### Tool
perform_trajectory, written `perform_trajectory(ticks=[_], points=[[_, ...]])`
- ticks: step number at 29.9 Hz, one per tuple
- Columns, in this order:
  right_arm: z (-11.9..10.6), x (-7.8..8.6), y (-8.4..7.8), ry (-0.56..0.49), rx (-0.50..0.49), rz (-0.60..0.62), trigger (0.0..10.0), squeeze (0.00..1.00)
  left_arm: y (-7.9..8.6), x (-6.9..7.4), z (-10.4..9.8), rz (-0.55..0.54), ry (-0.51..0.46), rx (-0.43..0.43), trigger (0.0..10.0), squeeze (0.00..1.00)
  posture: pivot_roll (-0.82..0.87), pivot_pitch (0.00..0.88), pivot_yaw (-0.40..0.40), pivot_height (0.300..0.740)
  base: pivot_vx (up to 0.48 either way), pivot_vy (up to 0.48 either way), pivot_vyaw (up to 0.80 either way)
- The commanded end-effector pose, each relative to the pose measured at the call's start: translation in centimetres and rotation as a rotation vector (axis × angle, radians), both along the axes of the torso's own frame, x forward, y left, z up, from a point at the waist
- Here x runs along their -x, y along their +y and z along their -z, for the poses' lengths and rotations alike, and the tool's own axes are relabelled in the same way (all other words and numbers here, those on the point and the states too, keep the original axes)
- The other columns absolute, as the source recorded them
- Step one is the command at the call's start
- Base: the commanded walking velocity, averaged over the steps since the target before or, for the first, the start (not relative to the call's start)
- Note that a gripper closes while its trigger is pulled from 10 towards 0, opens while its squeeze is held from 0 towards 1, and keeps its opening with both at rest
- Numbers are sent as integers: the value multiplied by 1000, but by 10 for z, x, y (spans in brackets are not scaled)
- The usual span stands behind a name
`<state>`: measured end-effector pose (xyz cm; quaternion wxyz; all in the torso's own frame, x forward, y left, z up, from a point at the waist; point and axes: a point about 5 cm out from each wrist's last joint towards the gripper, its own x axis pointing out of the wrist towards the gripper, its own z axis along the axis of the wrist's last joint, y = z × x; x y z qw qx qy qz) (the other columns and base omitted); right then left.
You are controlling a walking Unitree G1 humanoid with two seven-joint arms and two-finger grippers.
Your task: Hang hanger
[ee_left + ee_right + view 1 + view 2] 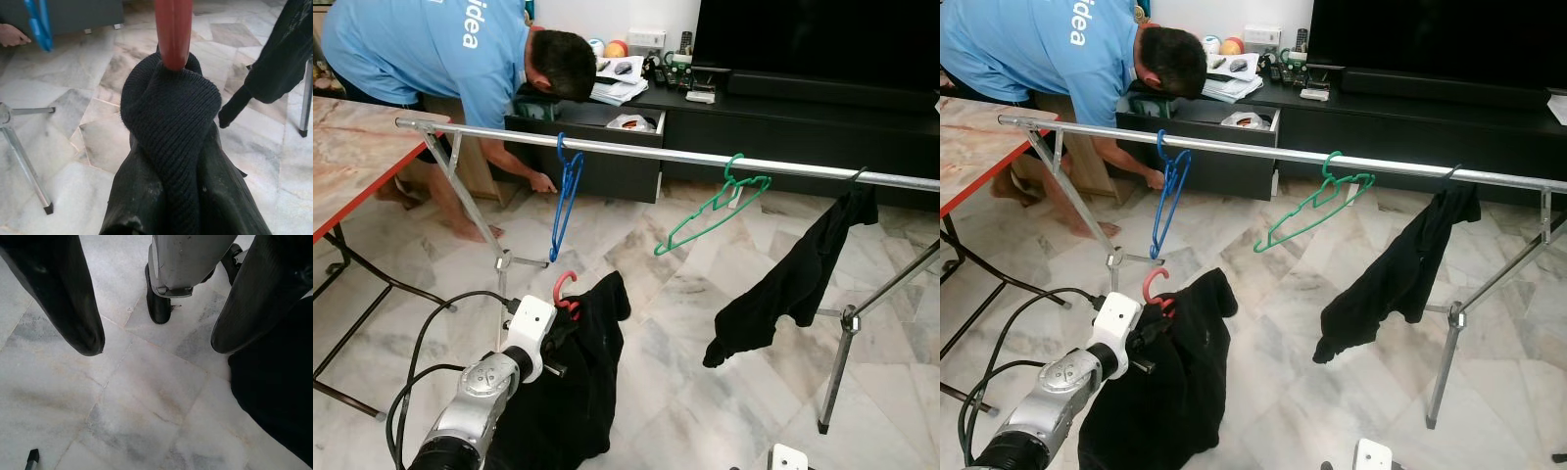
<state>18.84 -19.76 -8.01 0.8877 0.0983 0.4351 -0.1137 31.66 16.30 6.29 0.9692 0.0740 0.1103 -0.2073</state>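
Below the rail, the left gripper is pinching a red hanger carrying a black garment; hanging is not yet done. Right gripper is idling, fingers spread.

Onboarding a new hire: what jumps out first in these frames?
The left gripper holds up a red hanger carrying a black garment, low before the rail. On the rail hang a blue hanger, a green hanger and a black cloth. Behind it, a person bends at an open drawer.
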Motion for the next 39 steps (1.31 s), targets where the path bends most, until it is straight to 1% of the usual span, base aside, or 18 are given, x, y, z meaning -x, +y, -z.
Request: perform_trajectory(ticks=[1, 15, 39], points=[[2, 3, 0, 17, -1, -2, 10000, 0, -2, -1, -8, 21, -48, 7, 0, 0, -61, 105, 1, 740, 0, 0, 0], [2, 2, 1, 16, -4, -1, 10000, 0, -9, 0, -11, 68, -61, 49, 0, 0, -59, 103, 1, 740, 0, 0, 0], [1, 2, 0, 15, -3, -3, 10000, 0, -13, 1, -13, 67, -77, 65, 0, 0, -58, 111, -7, 740, 0, 0, 0]])
